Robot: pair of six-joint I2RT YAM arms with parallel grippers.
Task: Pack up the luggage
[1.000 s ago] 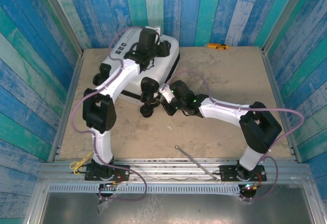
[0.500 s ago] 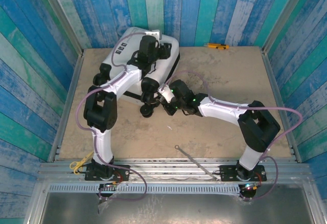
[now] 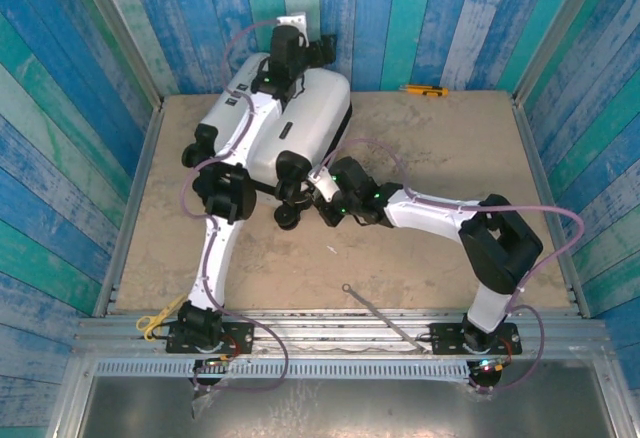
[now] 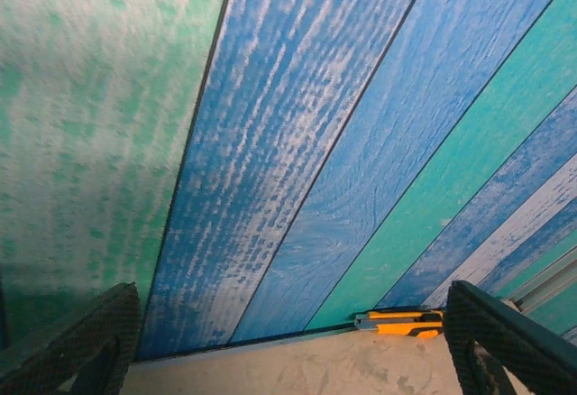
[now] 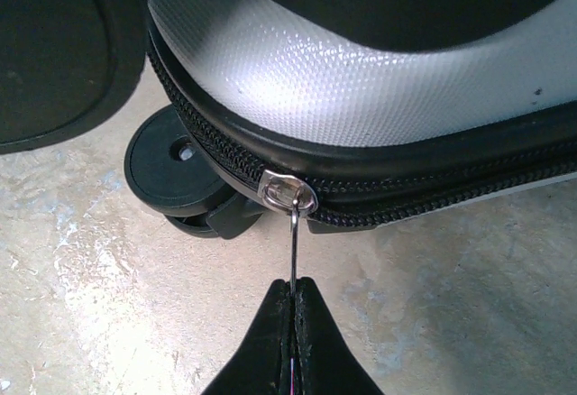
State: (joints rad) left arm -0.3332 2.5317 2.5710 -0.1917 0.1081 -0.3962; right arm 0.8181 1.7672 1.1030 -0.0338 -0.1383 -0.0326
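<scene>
The luggage (image 3: 312,108), a closed white hard-shell suitcase, lies at the back left of the table. My left gripper (image 3: 289,30) hangs above its far end, close to the back wall. In the left wrist view this gripper (image 4: 288,350) is open, its fingers (image 4: 72,345) wide apart with nothing between them. My right gripper (image 3: 322,196) is at the suitcase's near corner by a black wheel (image 5: 176,165). There it (image 5: 294,289) is shut on the thin metal zipper pull (image 5: 294,242), which hangs from the silver slider (image 5: 287,189) on the black zipper under the white shell (image 5: 361,79).
A yellow utility knife (image 3: 425,89) (image 4: 401,323) lies against the back wall. A thin metal rod (image 3: 375,308) rests near the table's front edge, and a small yellow item (image 3: 152,320) lies by the left arm's base. Painted plank walls close three sides.
My left arm has lifted off the suitcase top and stretched toward the back wall, and its jaws have opened wider. The right gripper and the suitcase have stayed put.
</scene>
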